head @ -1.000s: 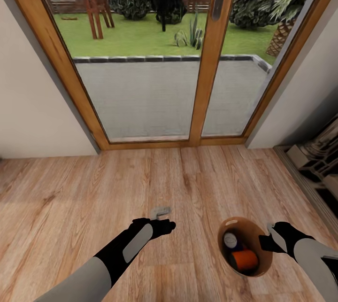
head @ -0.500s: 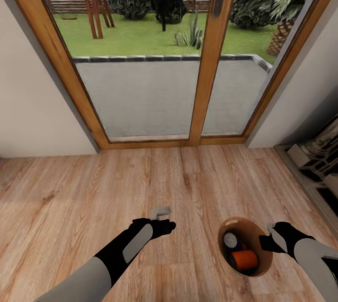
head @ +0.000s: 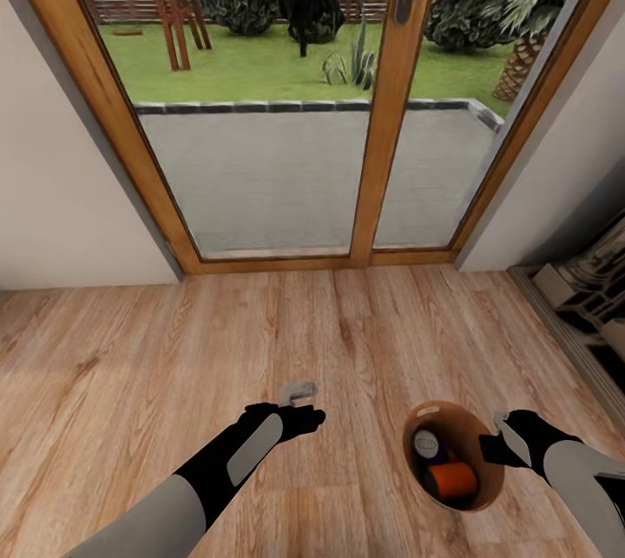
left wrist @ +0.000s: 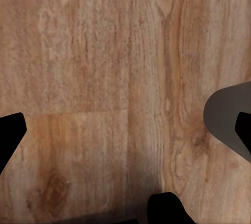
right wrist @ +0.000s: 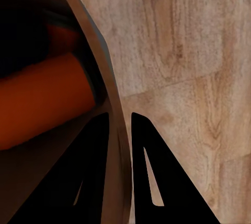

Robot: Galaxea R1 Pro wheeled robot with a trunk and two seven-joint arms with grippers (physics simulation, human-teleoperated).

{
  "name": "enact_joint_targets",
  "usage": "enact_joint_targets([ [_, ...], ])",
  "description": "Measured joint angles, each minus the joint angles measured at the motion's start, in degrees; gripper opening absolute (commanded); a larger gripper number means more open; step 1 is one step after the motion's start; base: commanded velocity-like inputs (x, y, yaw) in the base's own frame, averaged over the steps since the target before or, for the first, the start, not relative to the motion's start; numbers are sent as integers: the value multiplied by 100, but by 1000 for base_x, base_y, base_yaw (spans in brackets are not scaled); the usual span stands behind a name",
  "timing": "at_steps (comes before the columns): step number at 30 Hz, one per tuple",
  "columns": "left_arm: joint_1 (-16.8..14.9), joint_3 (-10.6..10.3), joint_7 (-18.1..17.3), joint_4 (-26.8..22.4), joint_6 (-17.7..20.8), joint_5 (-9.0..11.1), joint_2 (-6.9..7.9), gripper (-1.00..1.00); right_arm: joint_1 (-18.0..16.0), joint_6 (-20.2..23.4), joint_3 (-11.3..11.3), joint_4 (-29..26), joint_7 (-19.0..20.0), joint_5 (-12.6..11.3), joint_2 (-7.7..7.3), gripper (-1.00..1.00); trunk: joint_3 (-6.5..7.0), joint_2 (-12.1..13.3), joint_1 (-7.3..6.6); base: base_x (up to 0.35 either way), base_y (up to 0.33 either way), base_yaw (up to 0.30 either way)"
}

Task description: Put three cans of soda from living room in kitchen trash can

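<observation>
Wood floor (head: 130, 341) in front of the glass doors (head: 286, 107), robot mid-haul. Tash can (head: 486, 489) hangs off the right gripper (head: 493, 447), which is pinching its rim, wall between the fingers; an orange can of soda (head: 451, 480) and a silver-topped one (head: 427, 442) show inside (third hidden). Left gripper (head: 299, 393) is spread, empty over the boards. Over the last second the doors slid slightly down-frame while arms held, so it's just camera drift, garden still ahead.
</observation>
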Motion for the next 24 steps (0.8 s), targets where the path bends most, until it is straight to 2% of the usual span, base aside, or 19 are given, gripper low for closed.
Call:
enact_joint_targets([
  [5,0,-1,-1,0,0,0,0,100,-1,0,4,0,0,-1,0,-100,0,-2,1,0,0,0],
  [9,0,-6,-2,3,3,0,0,100,0,2,2,0,0,-2,0,-100,-72,-160,88,0,0,0],
  [14,0,-7,-2,2,0,0,2,100,-1,1,5,0,0,-2,0,-100,-72,-162,88,0,0,0],
  [24,0,-8,-8,2,2,0,1,100,0,0,4,6,1,-3,3,-100,-197,-441,242,0,0,0],
])
